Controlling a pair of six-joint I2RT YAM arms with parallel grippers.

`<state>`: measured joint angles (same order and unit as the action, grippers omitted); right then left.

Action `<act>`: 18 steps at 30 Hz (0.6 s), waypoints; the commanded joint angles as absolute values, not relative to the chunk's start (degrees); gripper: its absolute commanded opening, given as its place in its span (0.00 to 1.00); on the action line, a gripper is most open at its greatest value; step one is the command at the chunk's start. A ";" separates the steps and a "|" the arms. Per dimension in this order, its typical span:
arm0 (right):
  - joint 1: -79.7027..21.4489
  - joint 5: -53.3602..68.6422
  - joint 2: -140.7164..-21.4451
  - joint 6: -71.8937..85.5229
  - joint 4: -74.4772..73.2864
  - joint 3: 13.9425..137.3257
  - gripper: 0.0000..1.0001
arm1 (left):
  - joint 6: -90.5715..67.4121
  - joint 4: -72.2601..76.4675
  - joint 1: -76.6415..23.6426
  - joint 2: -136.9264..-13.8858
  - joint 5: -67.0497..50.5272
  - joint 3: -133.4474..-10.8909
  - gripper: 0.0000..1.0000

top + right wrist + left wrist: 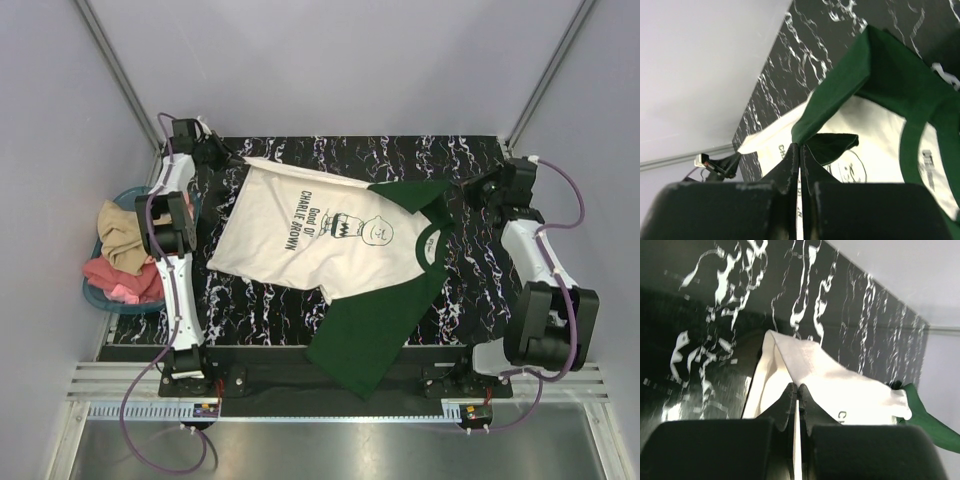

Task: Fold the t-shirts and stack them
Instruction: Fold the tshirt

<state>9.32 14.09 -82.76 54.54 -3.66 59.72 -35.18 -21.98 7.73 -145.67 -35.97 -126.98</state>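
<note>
Far left, on the table's (262, 300) end, you've got a blue basket (118, 307) holding tan and pink cloth. Your left gripper (796, 387) is at the far-left corner, jaws pinched tight on the edge of the cream-white t-shirt (310, 235). That shirt lies spread out mid-table, print up, lettering running sideways. One dark green sleeve is sticking out at the near side and hanging over the table's near edge. On the far right, your right gripper (800, 147) is clamped on a fold of the green cloth, lifted just above the cream part.
</note>
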 commanded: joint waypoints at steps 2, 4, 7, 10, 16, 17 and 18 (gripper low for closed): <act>9.23 15.38 -75.33 55.55 -4.31 53.29 0.00 | -29.27 -27.50 8.00 -138.96 -34.98 -126.91 0.00; 9.23 14.33 -72.69 54.94 -4.92 51.34 0.00 | -29.18 -29.00 8.00 -138.69 -36.38 -126.30 0.00; 9.23 14.15 -71.63 53.79 -5.45 48.78 0.00 | -28.83 -30.50 7.65 -136.95 -37.79 -123.59 0.00; 9.23 15.38 -71.37 53.44 -5.71 47.81 0.00 | -26.99 -32.95 7.38 -134.75 -37.00 -121.38 0.00; 9.23 14.68 -68.65 52.12 -8.08 47.11 0.00 | -21.54 -41.83 7.38 -131.23 -28.93 -120.06 0.00; 9.23 14.50 -68.21 51.95 -8.52 47.28 0.00 | -20.92 -42.36 7.56 -131.22 -28.13 -120.06 0.00; 9.23 13.89 -67.33 51.77 -9.05 47.29 0.00 | -20.74 -43.23 7.65 -131.31 -27.34 -120.15 0.00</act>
